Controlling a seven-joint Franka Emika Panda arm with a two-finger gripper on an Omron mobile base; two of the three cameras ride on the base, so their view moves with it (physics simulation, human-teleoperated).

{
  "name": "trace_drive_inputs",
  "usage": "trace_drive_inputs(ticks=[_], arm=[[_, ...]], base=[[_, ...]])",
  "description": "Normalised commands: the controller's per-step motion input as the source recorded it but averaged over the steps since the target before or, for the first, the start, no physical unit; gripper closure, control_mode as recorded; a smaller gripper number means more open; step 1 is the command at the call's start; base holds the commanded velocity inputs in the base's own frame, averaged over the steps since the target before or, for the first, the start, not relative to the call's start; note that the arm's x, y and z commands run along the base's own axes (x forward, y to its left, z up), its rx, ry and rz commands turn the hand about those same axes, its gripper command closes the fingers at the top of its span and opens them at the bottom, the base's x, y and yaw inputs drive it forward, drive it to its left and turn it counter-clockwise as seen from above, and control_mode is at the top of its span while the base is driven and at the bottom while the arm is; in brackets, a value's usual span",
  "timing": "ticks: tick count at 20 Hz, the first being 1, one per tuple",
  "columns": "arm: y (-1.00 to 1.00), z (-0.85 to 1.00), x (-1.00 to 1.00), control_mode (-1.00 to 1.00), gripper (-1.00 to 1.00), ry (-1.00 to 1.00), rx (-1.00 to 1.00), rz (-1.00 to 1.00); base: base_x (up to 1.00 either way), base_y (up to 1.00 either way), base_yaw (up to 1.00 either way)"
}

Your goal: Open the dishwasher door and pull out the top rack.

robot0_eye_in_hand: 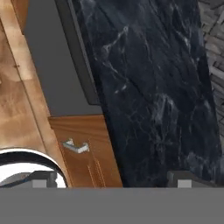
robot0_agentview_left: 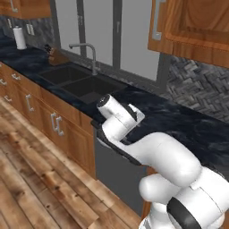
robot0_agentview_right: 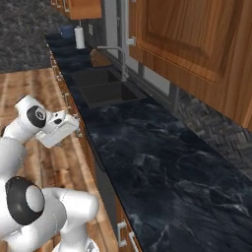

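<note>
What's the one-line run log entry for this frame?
stage: approach | dishwasher door: closed | top rack: not pulled out | end effector: open, above the counter edge, touching nothing | next: likely reach for door handle

light: even and soft across my views, no hard shadows | glare: pale sheen on the dark tabletop (robot0_agentview_right: 162,162) | sharpness: coarse, slightly blurred rendering; wood floor (robot0_agentview_left: 31,179) grain smeared | distortion: none evident at edges

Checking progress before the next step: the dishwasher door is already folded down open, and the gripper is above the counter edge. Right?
Not quite. The dishwasher door is shut, flat in line with the wooden cabinet fronts, as the hand view shows. The gripper does hang above the counter edge.
</note>
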Motion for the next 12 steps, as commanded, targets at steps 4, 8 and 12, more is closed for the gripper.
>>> trace_drive_inputs(ticks=[4, 8, 12], arm=[[0.43, -0.73, 0.61, -1.0, -1.0, 0.26, -0.41, 0.03], [0.24, -0.58, 0.81, -1.0, -1.0, 0.37, -0.3, 0.0], [0.22, -0.57, 0.7, -1.0, -1.0, 0.18, -0.36, -0.03]], base=[[0.0, 0.0, 0.0], [0.0, 0.0, 0.0], [0.0, 0.0, 0.0]])
